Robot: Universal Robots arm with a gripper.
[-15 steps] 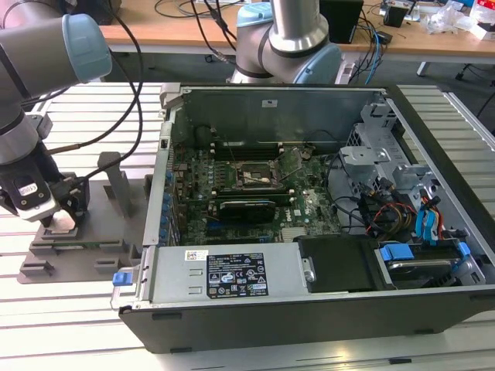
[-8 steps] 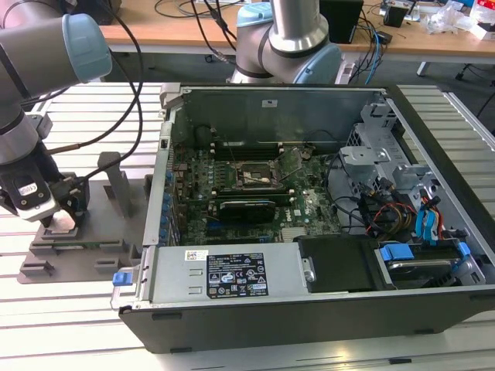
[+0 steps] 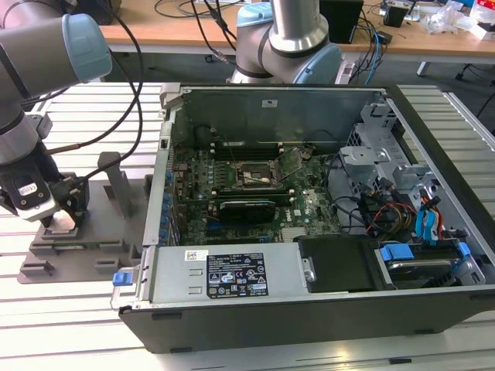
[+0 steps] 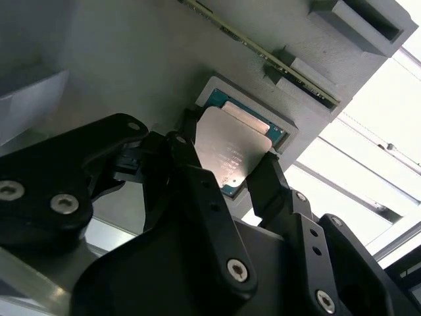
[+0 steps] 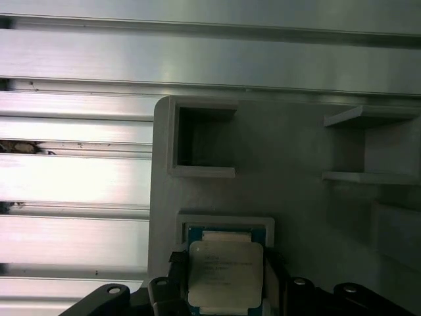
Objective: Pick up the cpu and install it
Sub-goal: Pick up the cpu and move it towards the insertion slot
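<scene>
The cpu (image 4: 231, 146) is a small, thin square chip with a silvery-white metal top and a blue-green rim showing around it. The top is flat, has rounded corners and faint gray print, and catches the light. In both wrist views it lies face up in a square recess of the gray tray (image 5: 296, 197), close to 1 edge of the tray. Whether it rests fully flat in the recess cannot be told.

In the first wrist view the gripper (image 5: 225, 283) hides two edges of the cpu (image 5: 225, 266); the frame crops a third.
</scene>
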